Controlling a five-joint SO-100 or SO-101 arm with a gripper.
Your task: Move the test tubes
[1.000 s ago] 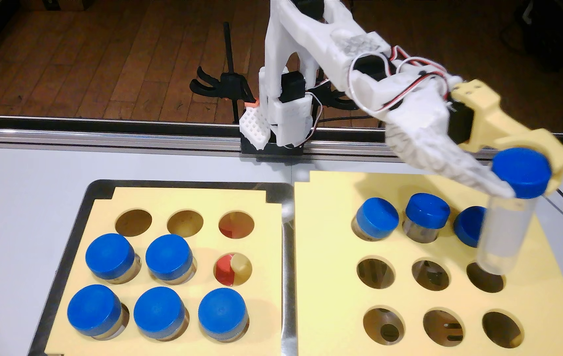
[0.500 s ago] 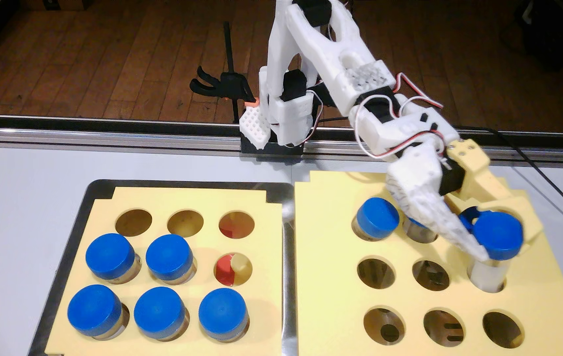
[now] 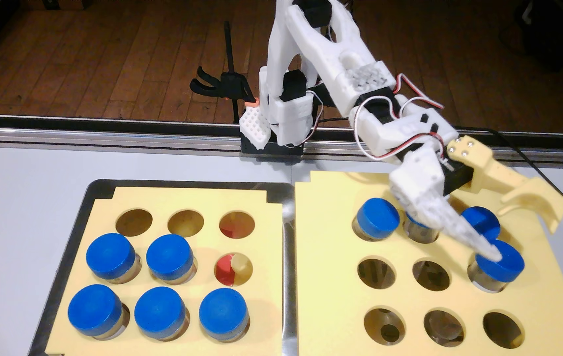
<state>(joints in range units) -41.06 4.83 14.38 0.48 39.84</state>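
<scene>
Releasing the blue-capped clear vial into its foam-board hole — pincer wide open, empty; next I lift clear.

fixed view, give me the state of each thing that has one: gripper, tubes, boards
gripper: open, white finger tip touching the newest tube's cap
newest tube: seated in the right board's middle-row right hole, released
right board: four tubes in, five holes open
left board: five tubes in, four holes open
left board tubes: upright, capped
back-row tubes: upright, capped, middle one partly hidden by the finger
</scene>
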